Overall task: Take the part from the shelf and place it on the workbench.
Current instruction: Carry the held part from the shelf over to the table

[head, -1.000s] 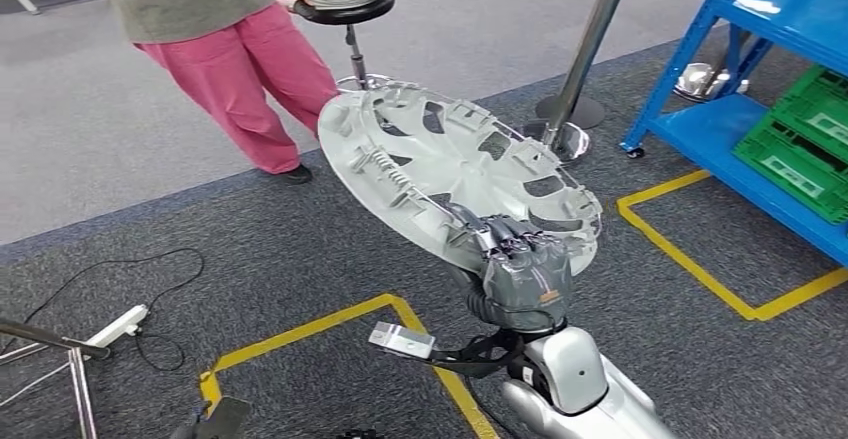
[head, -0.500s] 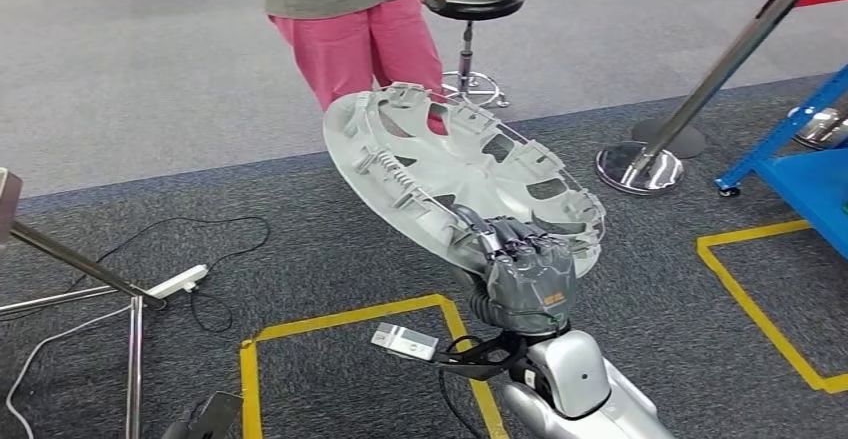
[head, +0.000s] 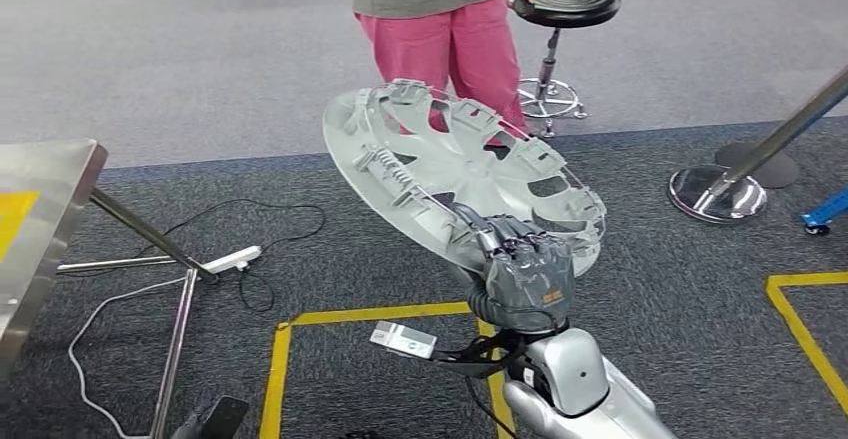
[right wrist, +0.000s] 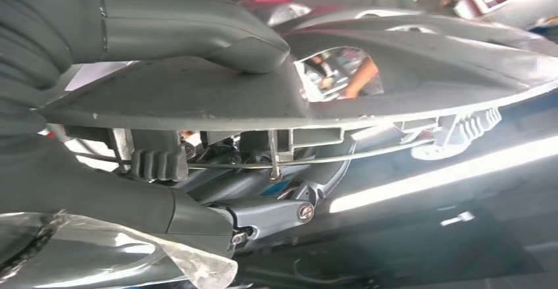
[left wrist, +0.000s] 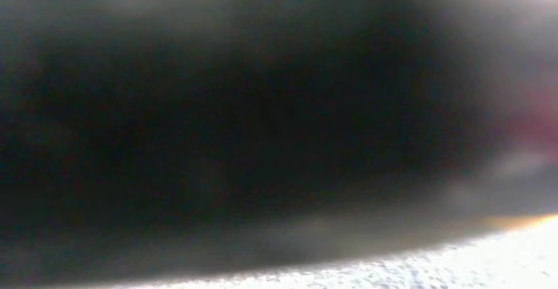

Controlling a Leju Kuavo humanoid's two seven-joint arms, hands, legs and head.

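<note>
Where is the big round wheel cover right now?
In the head view, the wheel cover is centre frame, held up over the carpet by the right hand, in front of a person in pink trousers.

No legible text, labels, brands or numbers in any view. Right hand (head: 527, 277): small orange mark on the grey back cover, too small to read. Small silver tag (head: 403, 340) hanging by the wrist: surface shows faint marks, not readable. Worktop (head: 40, 221): yellow patch on its surface, no lettering seen. Floor: yellow tape lines (head: 372, 313), plain, no characters. Hubcap (head: 455, 176): moulded ribs and clips on its inner face, no readable stamp. Left wrist view is dark and blurred.
</note>
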